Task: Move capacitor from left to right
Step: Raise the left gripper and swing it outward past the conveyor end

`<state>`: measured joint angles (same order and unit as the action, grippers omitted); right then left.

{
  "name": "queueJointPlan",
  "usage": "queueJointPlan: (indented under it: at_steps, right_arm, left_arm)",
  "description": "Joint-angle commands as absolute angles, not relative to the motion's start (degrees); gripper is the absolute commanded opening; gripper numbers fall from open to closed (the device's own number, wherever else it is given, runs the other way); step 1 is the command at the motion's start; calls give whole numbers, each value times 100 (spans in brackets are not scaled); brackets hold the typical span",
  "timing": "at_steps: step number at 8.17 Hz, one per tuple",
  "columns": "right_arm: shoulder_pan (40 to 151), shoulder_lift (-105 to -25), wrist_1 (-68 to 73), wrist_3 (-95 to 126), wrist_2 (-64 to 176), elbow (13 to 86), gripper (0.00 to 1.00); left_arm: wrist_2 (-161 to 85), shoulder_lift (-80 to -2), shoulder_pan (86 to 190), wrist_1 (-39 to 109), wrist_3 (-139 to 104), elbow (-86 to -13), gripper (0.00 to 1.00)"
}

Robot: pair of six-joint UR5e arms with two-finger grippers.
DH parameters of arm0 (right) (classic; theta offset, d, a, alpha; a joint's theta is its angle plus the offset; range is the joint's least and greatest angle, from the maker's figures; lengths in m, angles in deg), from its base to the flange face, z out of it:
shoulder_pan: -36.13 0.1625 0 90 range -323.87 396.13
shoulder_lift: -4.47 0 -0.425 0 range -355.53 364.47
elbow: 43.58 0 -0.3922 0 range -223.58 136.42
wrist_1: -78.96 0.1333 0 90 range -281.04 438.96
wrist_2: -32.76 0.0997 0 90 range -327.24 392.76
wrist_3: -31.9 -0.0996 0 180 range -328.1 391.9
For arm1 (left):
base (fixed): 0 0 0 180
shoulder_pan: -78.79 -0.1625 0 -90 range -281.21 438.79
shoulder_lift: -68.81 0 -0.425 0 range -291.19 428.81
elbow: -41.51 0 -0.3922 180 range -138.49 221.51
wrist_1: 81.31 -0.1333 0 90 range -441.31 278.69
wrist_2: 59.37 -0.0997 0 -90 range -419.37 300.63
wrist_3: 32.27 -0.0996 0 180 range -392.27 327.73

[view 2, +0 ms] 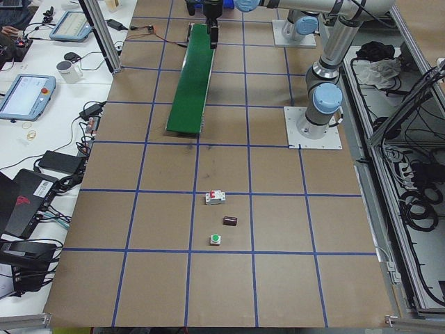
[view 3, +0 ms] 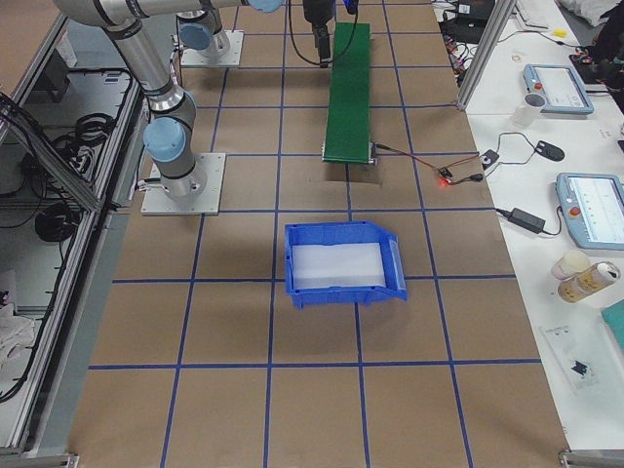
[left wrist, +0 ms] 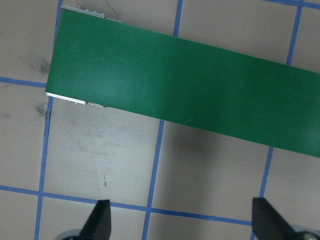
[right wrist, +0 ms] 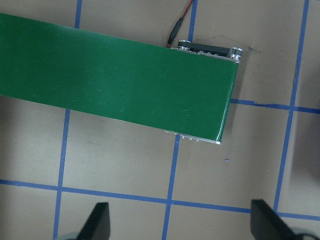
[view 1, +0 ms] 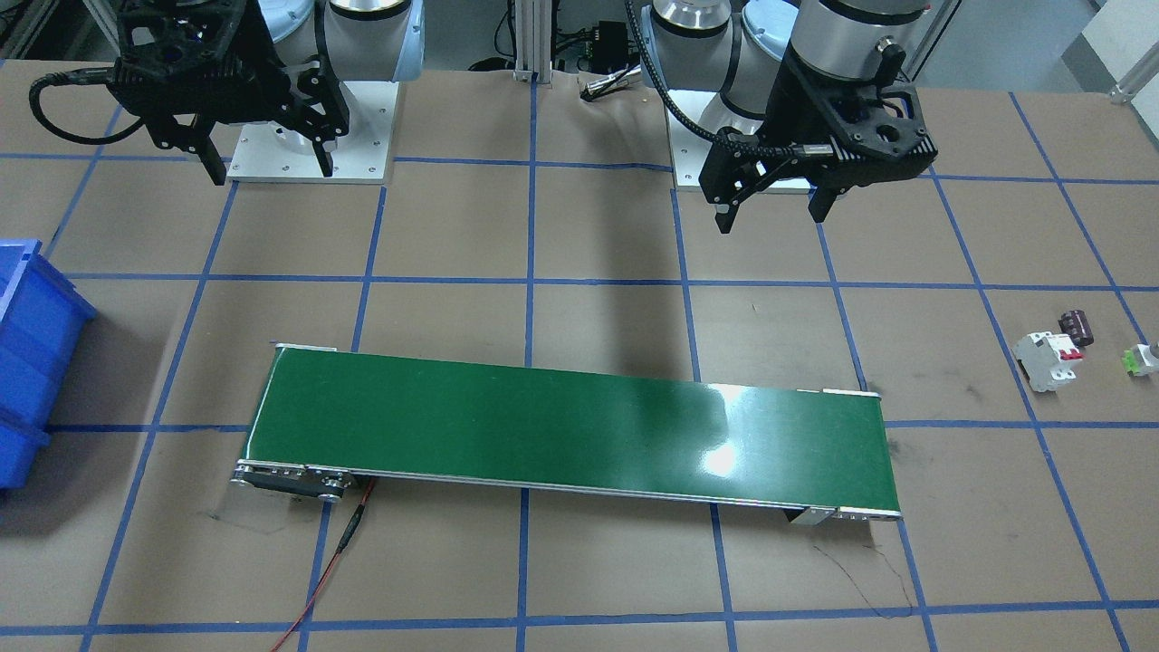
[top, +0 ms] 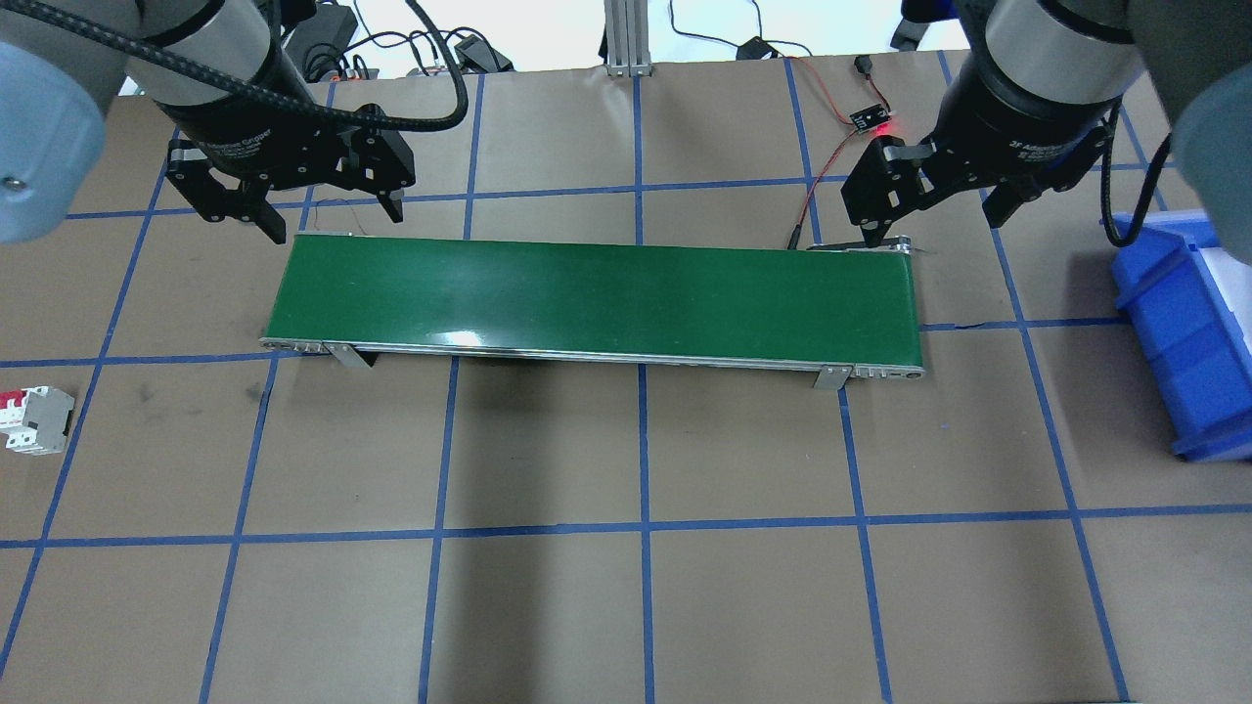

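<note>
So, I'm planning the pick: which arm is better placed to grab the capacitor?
Left. The capacitor lies far on the robot's left, beside the breaker. The left gripper hangs open on that side; the right gripper is by the belt's other end.

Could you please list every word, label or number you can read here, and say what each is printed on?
"2F Adaptive...": pale print on the black right gripper, rest hidden.
"Adaptive Gripper": same print on the black left gripper, faint.
Too small to read: any marks on the white blocky circuit breaker with red switches and the small dark brown capacitor.
</note>
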<state>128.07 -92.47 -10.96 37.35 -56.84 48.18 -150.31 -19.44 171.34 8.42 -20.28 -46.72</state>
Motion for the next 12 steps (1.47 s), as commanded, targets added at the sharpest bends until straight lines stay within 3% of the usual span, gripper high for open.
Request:
queueJointPlan:
  at_steps: [1, 6, 12]
  right_arm:
    - [12807, -9247, -1096, 3735, -5671, 4818, 100]
    - [12807, -9247, -1096, 3735, -5671, 4809, 100]
    - [12798, -9247, -1096, 3735, -5654, 4809, 100]
  left_arm:
    - [-15034, -1847, 17134, 799, -2041, -4717, 100]
    - [-14981, -1558, 17143, 702, -2084, -4709, 100]
    - [-14057, -1970, 17126, -133, -2075, -4673, 100]
